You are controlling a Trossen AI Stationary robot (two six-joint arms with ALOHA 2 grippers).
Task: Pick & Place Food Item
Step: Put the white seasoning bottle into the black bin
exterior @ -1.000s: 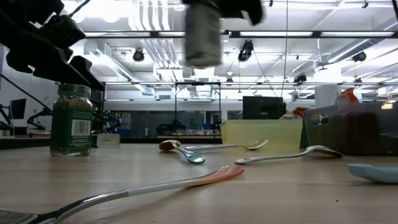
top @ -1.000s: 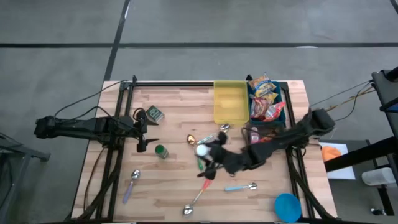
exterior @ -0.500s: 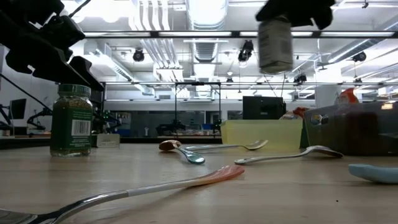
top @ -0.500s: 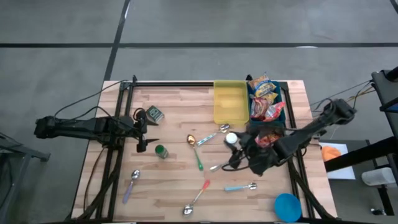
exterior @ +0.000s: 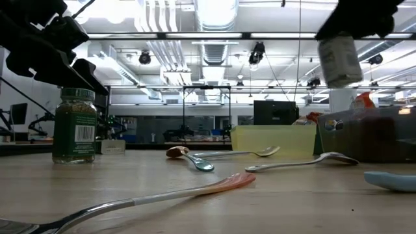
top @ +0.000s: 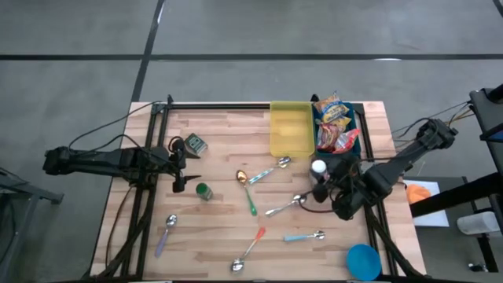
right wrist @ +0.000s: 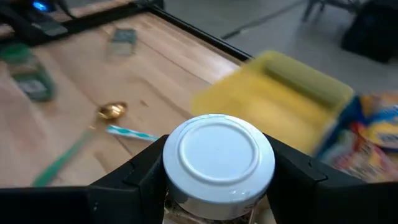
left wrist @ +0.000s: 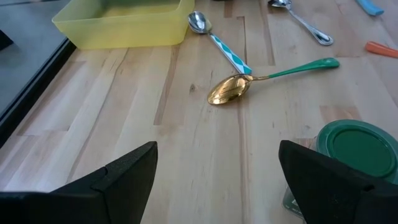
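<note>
**White-Lidded Jar Held Aloft Beside the Yellow Bin**

Surface: pale wood-plank bench (top: pixel 228 134) on a black frame, set on a grey floor crossed by dark lines. Level across the bench top, the room behind is an open workspace with rows of ceiling strip lights, hanging cables and dark monitors.

Landmark: yellow bin (top: pixel 290 130), empty, at the far edge of the bench.

Items:
- Jar with white lid (top: pixel 317 167), pinched between the fingers of the right tool (right wrist: pixel 214 186) and held off the bench, just to the near right of the yellow bin. Its label is blurred in the low view.
- Blue bin (top: pixel 338 130), touching the yellow bin's right side, filled with snack packets; their printing is too small to read.
- Green-lidded spice jar (top: pixel 203 191), standing upright well to the near left of the yellow bin. A barcode shows on its label; other text is illegible.
- Gold spoon with green handle (left wrist: pixel 231 89), near the yellow bin's near left corner, with several more spoons scattered beyond.
- Blue bowl (top: pixel 363 260), at the near right corner, out of sight in the low view.
- Left tool (left wrist: pixel 214 171), fingers spread wide and empty, far left of the yellow bin, next to the spice jar.
</note>
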